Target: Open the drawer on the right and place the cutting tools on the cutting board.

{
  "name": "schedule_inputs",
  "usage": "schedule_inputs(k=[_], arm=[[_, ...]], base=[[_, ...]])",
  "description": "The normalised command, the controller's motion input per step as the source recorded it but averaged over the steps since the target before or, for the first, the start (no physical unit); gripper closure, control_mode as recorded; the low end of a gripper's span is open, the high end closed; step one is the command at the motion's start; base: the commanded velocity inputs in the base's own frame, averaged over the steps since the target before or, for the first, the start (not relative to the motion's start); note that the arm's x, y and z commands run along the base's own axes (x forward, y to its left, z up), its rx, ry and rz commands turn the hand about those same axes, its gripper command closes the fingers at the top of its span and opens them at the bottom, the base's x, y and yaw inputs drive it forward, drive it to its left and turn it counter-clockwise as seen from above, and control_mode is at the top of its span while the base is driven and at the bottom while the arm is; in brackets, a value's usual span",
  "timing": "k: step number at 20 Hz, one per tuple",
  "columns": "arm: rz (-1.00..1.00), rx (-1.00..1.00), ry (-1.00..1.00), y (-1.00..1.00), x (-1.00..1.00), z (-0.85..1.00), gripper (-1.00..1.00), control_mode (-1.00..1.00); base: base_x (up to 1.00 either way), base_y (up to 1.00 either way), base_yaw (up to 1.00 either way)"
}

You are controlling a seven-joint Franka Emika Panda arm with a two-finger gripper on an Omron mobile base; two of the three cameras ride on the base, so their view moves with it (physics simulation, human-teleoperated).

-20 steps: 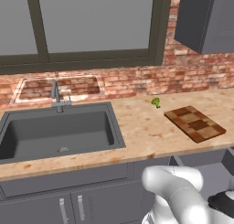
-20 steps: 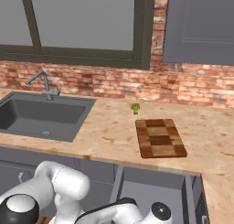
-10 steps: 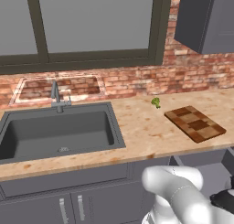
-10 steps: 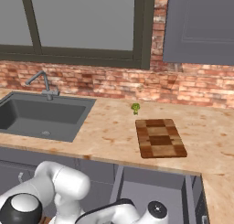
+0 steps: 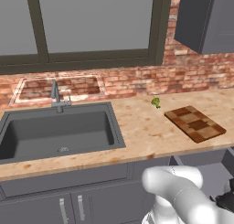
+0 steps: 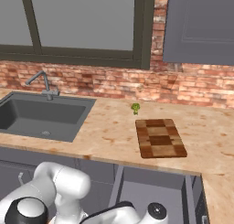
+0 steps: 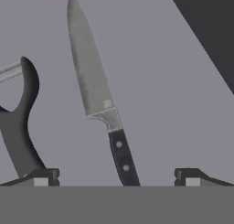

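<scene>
The fingers [image 7: 116, 176] are spread wide and hold nothing, poised over a knife [image 7: 98, 104] lying on the grey floor of the open drawer [image 6: 155, 191]. A dark peeler [image 7: 18, 122] lies beside it. The cutting board [image 6: 160, 137] is seen on the counter [image 6: 109, 131].

Red brick wall [image 5: 132, 83] at far side beneath a dark-framed window [image 5: 91, 26]. Grey wall cabinet [image 6: 201, 26] upper right. Speckled tan counter [image 6: 114, 131] holds a grey sink [image 5: 57, 134] with faucet [image 5: 55, 96], left.
</scene>
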Motion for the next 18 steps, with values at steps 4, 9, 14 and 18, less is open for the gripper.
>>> schedule_inputs(k=[4,9,14,18], arm=[[0.0,-0.02,0.0,-0.09,0.01,-0.13,-1.0,-1.0],[0.0,-0.01,0.0,-0.08,0.0,-0.14,-1.0,-1.0],[0.0,0.0,0.0,0.0,0.0,-0.13,-1.0,-1.0],[0.0,-0.01,0.0,0.0,0.0,-0.19,-1.0,-1.0]], base=[[0.0,0.0,0.0],[0.0,0.0,0.0],[0.0,0.0,0.0],[0.0,0.0,0.0]])
